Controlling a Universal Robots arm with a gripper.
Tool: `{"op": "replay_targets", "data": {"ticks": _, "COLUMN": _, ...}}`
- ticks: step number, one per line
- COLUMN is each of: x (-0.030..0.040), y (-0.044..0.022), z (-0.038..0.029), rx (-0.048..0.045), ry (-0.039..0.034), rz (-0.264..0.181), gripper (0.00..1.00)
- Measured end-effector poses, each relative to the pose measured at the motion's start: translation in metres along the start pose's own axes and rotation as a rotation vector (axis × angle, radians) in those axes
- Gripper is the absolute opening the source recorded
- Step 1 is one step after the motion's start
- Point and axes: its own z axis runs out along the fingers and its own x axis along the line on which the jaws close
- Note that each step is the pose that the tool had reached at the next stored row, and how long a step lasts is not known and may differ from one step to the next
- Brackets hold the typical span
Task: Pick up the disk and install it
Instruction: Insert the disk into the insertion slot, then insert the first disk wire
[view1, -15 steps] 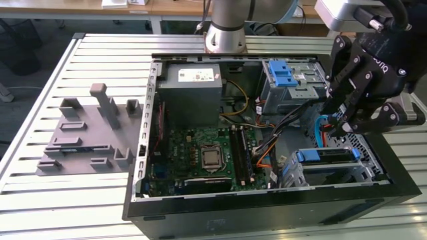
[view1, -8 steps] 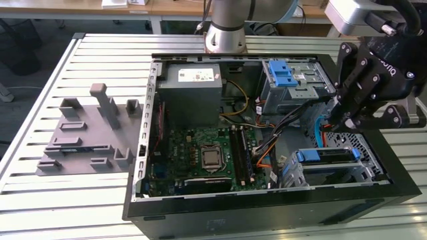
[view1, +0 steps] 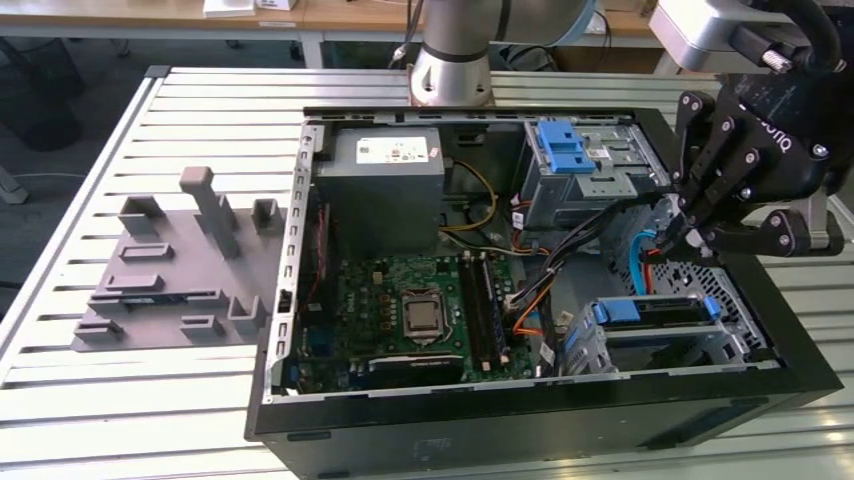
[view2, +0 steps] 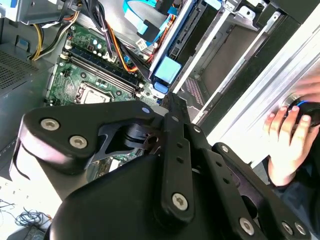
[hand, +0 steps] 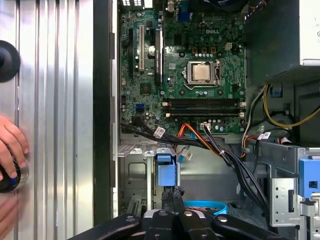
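The disk (view1: 654, 310) lies flat in the lower metal drive cage (view1: 727, 345) at the near corner of the open computer case, on the exterior view's right. Blue rails show at both of its ends. In both wrist views I see its blue end tab (hand: 166, 172) (view2: 167, 70) sticking out of the cage. My black gripper (view1: 683, 238) hangs just above the cage, a little toward the back of the case. Its fingers (hand: 168, 196) are pressed together, and I see nothing between them. The fingertips (view2: 175, 120) point down toward the blue tab.
A second cage with a blue bracket (view1: 567, 150) stands at the back, beside the grey power supply (view1: 387, 165). Cables (hand: 210, 145) cross between the motherboard (view1: 400, 310) and the cages. A grey fixture (view1: 174, 270) sits on the exterior view's left. A hand (hand: 10, 150) rests on the table.
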Motion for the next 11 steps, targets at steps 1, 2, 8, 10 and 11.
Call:
{"op": "replay_targets", "data": {"ticks": 1, "x": 0.0000, "y": 0.0000, "z": 0.0000, "rx": 0.0000, "ry": 0.0000, "rz": 0.000, "gripper": 0.11}}
{"op": "replay_targets", "data": {"ticks": 2, "x": 0.0000, "y": 0.0000, "z": 0.0000, "rx": 0.0000, "ry": 0.0000, "rz": 0.000, "gripper": 0.11}}
{"op": "replay_targets", "data": {"ticks": 8, "x": 0.0000, "y": 0.0000, "z": 0.0002, "rx": 0.0000, "ry": 0.0000, "rz": 0.000, "gripper": 0.11}}
{"op": "replay_targets", "data": {"ticks": 10, "x": 0.0000, "y": 0.0000, "z": 0.0002, "rx": 0.0000, "ry": 0.0000, "rz": 0.000, "gripper": 0.11}}
{"op": "replay_targets", "data": {"ticks": 11, "x": 0.0000, "y": 0.0000, "z": 0.0002, "rx": 0.0000, "ry": 0.0000, "rz": 0.000, "gripper": 0.11}}
